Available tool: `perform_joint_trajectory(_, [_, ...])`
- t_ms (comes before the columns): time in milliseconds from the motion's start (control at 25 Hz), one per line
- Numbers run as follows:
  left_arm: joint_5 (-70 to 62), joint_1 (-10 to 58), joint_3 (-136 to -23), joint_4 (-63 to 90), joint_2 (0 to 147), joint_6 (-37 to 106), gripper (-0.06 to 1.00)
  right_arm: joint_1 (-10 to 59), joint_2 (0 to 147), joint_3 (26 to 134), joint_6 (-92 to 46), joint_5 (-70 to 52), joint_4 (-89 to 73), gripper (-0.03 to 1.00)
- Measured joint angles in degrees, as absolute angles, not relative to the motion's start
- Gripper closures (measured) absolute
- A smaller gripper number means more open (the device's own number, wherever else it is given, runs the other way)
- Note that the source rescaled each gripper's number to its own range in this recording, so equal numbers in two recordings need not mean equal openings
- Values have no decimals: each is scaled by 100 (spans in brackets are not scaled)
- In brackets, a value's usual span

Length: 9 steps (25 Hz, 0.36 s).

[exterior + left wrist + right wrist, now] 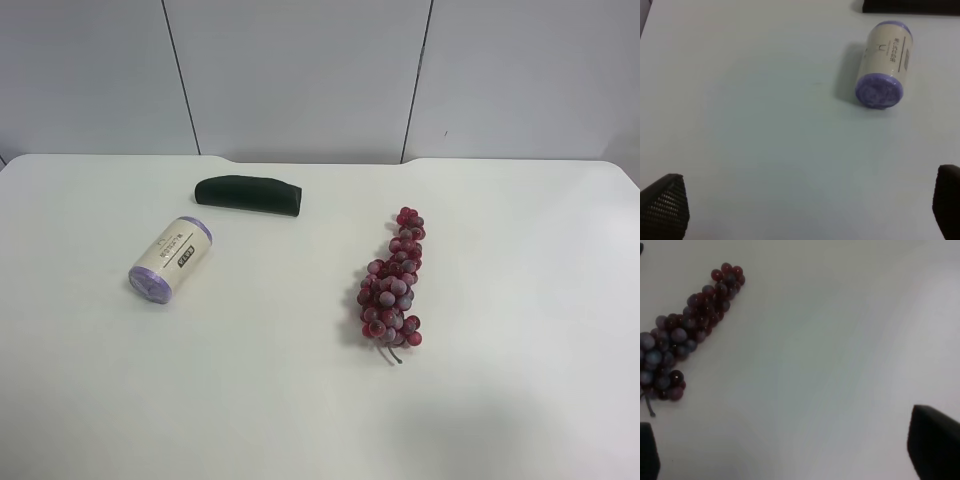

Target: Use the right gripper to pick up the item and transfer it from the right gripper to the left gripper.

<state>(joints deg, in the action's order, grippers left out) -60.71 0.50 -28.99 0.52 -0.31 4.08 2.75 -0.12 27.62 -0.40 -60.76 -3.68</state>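
The item (170, 259) is a small roll with purple ends and a cream printed label. It lies on its side on the white table (300, 400), left of centre in the exterior high view. It also shows in the left wrist view (883, 64), far from the fingers. Neither arm shows in the exterior high view. My left gripper (805, 210) is open and empty, with both fingertips (665, 205) at the frame's corners. My right gripper (795, 455) is open and empty above bare table, with only its fingertips (935, 442) in view.
A red-purple grape bunch (393, 280) lies right of centre and also shows in the right wrist view (682, 332). A dark green oblong (248, 195) lies behind the roll. A grey panelled wall (300, 70) stands behind the table.
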Motion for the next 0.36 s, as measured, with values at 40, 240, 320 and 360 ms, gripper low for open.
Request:
perform_joint_trajectory(40, [-6071,50,-2899,52,-31,408,-5,275,-12,2762,-40,-6076,-368,-2])
perform_joint_trajectory(240, [-6071,50,-2899,52,-31,408,-5,275,-12,2762,-40,-6076,-368,-2])
perform_joint_trajectory(320, [-6071,50,-2899,52,-31,408,-5,275,-12,2762,-40,-6076,-368,-2])
perform_joint_trajectory(360, [-6071,50,-2899,52,-31,408,-5,275,-12,2762,-40,-6076,-368,-2])
